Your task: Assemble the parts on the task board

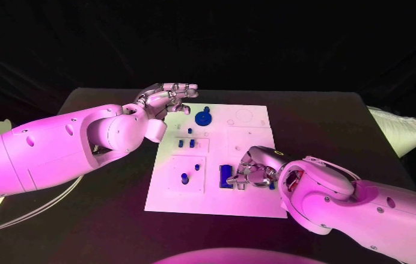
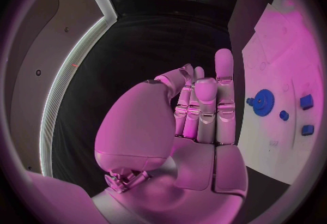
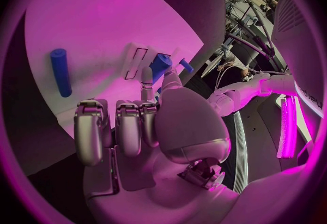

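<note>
Part (image 1: pixel 226 175) touching right hand (image 1: pixel 253 172) fingers | left hand (image 1: pixel 166 101) apart

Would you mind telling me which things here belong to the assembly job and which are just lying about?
Part of the job:
- task board
- blue gear
- blue rod by the right hand
- small blue pieces
- left hand, holding nothing

Lying about:
- white cloth at the table edge
- cable

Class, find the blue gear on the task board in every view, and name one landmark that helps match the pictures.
Head view: blue gear at the task board's far edge, just right of the left hand.
Left wrist view: blue gear beside the fingers.
Right wrist view: cannot tell it apart.
Shared landmark: the white task board.
</note>
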You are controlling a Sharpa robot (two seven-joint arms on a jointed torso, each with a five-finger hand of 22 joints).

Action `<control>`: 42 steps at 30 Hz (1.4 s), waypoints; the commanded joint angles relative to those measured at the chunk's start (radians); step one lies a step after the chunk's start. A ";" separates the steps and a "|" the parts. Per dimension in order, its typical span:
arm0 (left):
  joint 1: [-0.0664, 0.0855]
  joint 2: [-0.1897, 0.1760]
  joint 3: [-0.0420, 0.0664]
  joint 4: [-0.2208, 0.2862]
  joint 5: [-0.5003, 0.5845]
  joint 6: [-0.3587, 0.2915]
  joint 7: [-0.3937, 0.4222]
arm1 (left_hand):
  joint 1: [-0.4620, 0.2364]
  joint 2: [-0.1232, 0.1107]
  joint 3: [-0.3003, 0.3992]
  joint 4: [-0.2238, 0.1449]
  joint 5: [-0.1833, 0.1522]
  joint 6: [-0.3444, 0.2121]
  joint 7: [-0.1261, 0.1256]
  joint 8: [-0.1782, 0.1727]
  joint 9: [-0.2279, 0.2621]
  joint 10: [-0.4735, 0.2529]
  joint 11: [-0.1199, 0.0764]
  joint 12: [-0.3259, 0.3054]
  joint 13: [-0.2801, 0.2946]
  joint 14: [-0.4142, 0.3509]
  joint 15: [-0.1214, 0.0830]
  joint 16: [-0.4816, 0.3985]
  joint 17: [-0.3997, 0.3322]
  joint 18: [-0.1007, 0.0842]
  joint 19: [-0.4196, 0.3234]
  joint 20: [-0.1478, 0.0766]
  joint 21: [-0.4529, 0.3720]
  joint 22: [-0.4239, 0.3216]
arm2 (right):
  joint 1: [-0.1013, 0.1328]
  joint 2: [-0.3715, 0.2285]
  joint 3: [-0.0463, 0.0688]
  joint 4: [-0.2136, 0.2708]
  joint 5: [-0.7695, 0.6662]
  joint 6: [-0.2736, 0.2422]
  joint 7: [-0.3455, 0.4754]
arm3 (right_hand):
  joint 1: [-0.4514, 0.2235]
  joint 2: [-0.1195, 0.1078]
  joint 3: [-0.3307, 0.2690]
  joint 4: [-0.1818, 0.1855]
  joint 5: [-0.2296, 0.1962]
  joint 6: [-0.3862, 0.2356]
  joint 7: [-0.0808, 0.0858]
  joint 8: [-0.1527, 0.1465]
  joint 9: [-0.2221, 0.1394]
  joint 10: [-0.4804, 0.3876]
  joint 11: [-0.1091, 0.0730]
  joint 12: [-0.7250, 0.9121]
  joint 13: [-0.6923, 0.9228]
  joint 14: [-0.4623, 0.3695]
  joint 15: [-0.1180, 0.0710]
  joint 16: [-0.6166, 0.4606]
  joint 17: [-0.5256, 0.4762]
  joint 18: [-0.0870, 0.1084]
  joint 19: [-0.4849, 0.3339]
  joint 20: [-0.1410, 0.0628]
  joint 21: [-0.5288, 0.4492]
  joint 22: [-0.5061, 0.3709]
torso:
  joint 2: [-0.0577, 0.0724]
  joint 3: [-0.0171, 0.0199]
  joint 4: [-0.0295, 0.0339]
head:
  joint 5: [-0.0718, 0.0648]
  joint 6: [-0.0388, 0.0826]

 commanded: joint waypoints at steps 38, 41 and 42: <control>0.001 -0.003 0.000 0.006 -0.005 0.014 0.005 | -0.008 0.002 -0.005 -0.003 -0.002 -0.007 -0.001 0.005 -0.001 -0.005 0.002 0.004 -0.001 -0.008 -0.001 0.000 -0.001 0.011 -0.004 -0.001 -0.006 -0.001 | 0.020 -0.241 0.000 0.047 -0.088 -0.010 0.015 | 0.026 0.001 0.012 -0.023 0.040 -0.066 0.045 -0.106 -0.058 0.084 0.031 -0.071 0.228 0.100 0.035 -0.006 0.242 -0.009 0.054 0.023 -0.026 0.156 | -0.003 0.0000 -0.0090 | -0.032 0.016; 0.001 -0.003 0.000 0.006 -0.005 0.015 0.005 | -0.008 0.002 -0.005 -0.003 -0.002 -0.007 -0.001 0.005 -0.001 -0.005 0.002 0.004 -0.001 -0.008 -0.001 0.000 -0.001 0.011 -0.004 -0.001 -0.006 -0.001 | 0.013 -0.242 -0.002 0.040 -0.106 0.001 0.009 | 0.024 0.002 0.012 -0.021 0.037 -0.058 0.043 -0.106 -0.059 0.082 0.029 -0.077 0.225 0.099 0.034 -0.007 0.240 -0.009 0.053 0.022 -0.028 0.154 | -0.002 0.0005 -0.0081 | -0.035 0.017; 0.001 -0.003 0.000 0.006 -0.005 0.015 0.005 | -0.008 0.002 -0.005 -0.003 -0.002 -0.007 -0.001 0.005 -0.001 -0.005 0.002 0.004 -0.001 -0.008 -0.001 0.000 -0.001 0.011 -0.004 -0.001 -0.006 -0.001 | 0.010 -0.241 -0.003 0.038 -0.109 0.004 0.008 | 0.023 0.001 0.012 -0.020 0.036 -0.056 0.043 -0.106 -0.060 0.081 0.028 -0.078 0.225 0.099 0.033 -0.007 0.240 -0.009 0.053 0.022 -0.028 0.153 | -0.002 0.0006 -0.0073 | -0.036 0.017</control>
